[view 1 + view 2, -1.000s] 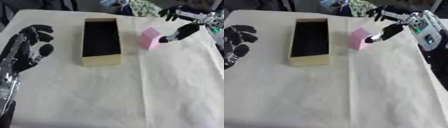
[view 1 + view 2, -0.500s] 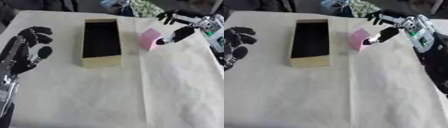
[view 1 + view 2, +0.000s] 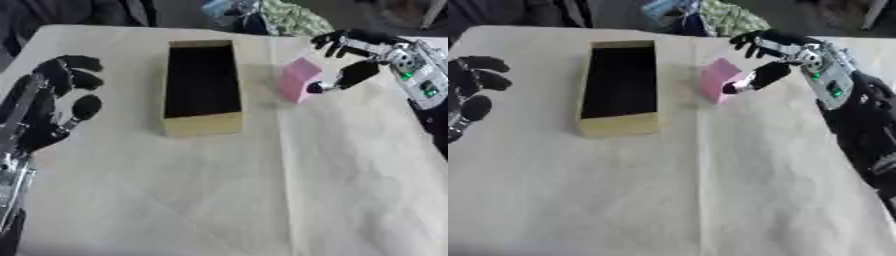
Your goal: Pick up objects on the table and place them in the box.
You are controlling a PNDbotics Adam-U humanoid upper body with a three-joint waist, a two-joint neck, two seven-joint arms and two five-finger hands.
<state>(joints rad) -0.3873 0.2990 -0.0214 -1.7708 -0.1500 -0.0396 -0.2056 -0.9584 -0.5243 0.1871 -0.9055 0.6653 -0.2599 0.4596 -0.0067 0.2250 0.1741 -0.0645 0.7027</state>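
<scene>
Left eye view shows the right hand [image 3: 367, 57] spread open, thumb touching the pink block [image 3: 297, 80], which could topple away before fingers close.

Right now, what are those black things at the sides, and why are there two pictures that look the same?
Those are a robot's two hands. A person steers the robot. Both pictures come from a camera in the robot's head, one from each eye, looking down at a table covered with a pale cloth.

On the table stands a long open box, dark inside, with nothing showing in it. Beside it is a pink block.

The right hand reaches in from the right. Its thumb tip touches the block's side while its fingers spread above it, so it is not holding the block yet. The left hand waits open near the left edge, holding nothing.
</scene>
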